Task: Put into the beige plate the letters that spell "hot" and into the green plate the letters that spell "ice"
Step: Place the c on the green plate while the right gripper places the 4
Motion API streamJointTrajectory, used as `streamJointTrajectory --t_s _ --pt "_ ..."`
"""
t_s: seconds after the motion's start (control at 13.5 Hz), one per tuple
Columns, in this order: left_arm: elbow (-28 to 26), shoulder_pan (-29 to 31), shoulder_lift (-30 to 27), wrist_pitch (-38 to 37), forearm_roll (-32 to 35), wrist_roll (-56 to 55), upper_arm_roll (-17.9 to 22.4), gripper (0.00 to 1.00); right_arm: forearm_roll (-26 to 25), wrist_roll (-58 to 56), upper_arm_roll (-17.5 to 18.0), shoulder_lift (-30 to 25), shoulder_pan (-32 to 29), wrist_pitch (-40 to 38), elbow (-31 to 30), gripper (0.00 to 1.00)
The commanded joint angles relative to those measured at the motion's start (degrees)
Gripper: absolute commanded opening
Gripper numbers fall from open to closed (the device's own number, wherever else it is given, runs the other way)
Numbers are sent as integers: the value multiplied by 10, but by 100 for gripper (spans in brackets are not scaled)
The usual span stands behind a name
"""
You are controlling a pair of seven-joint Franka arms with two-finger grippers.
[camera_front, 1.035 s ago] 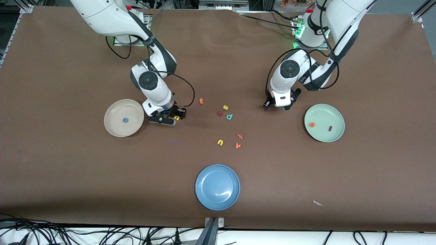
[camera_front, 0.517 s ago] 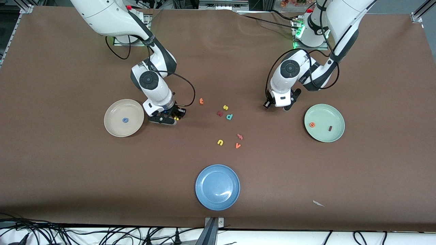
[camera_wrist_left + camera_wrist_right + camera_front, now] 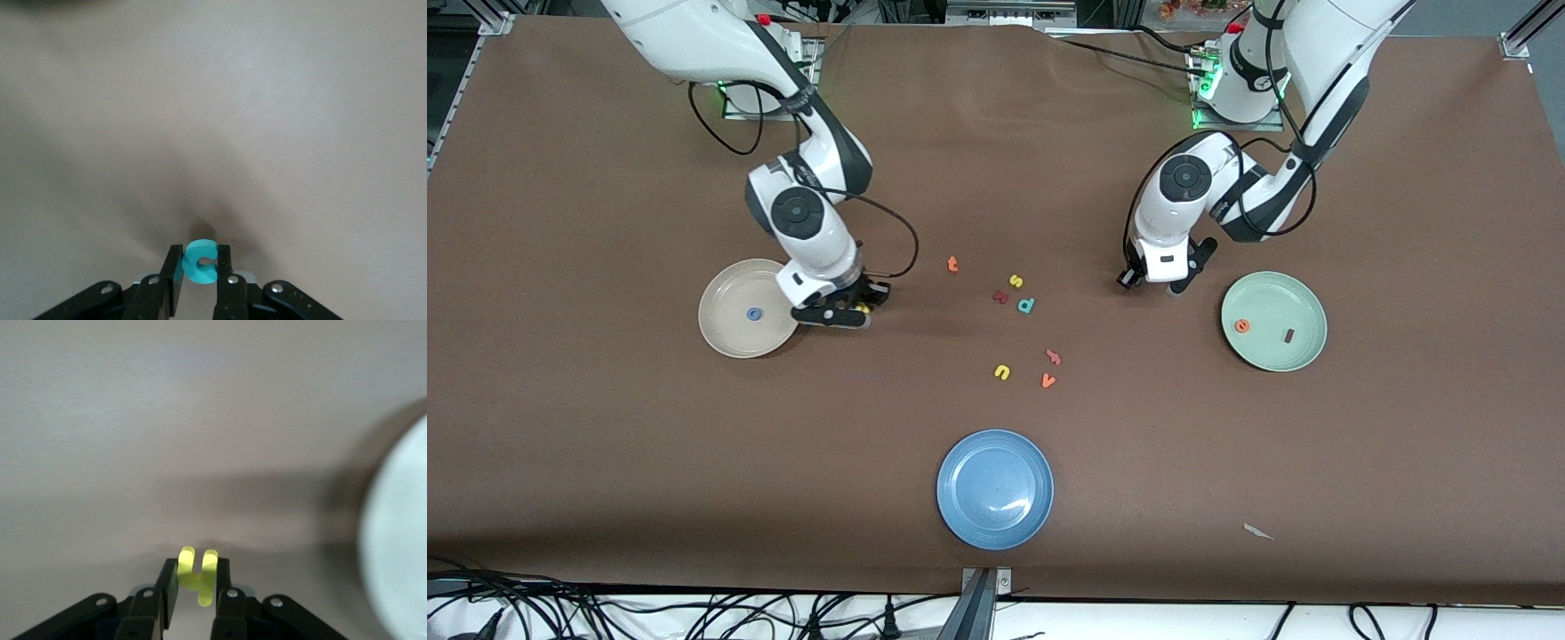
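both carries are under way; your job now is two clean drops.

right gripper (image 3: 195, 590): jaws clenched on the small yellow foam letter h (image 3: 197, 573), pinched across its legs. in the front view it sits low just beside the rim of the round cream-beige shallow plate (image 3: 729, 336), at the edge toward the middle of the worktop. the blue ring-shaped foam o (image 3: 754, 313) already lies in that plate. carry the h well inside the rim before you release; a drop on the sloping edge could roll it back out. i judge a low release best, since foam this light may bounce or cling to a pad.

left gripper (image 3: 198, 277): jaws clenched on the small teal foam letter c (image 3: 199, 261), over bare worktop beside the round pale mint-green plate (image 3: 1303, 356), not yet above it. that plate holds the orange foam e (image 3: 1241, 325) and the dark red bar-shaped i (image 3: 1289, 335). aim for the bare patch so you don't knock either.

the orange foam t (image 3: 952, 263) lies on the worktop between the arms, nearest the loose dark red letter; it is the only wanted letter not yet picked up. leave the loose cluster near it alone.
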Motion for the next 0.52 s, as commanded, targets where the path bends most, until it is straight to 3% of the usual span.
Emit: streamJointTrajectory --t_s 0.0,0.15,0.3,0.44 --pt "70 19 -14 -62 15 28 -3 0 -5 -100 0 -73 -53 -40 -48 14" --pt "109 45 -12 -98 -1 96 -4 0 -5 -185 -7 -79 -96 -36 -66 15" --pt "133 78 -15 -137 -60 224 -6 0 0 -264 -43 -80 -109 -21 -80 18" --pt "177 107 -13 -240 -112 387 -5 0 6 -268 -49 -79 -110 -13 -84 25"
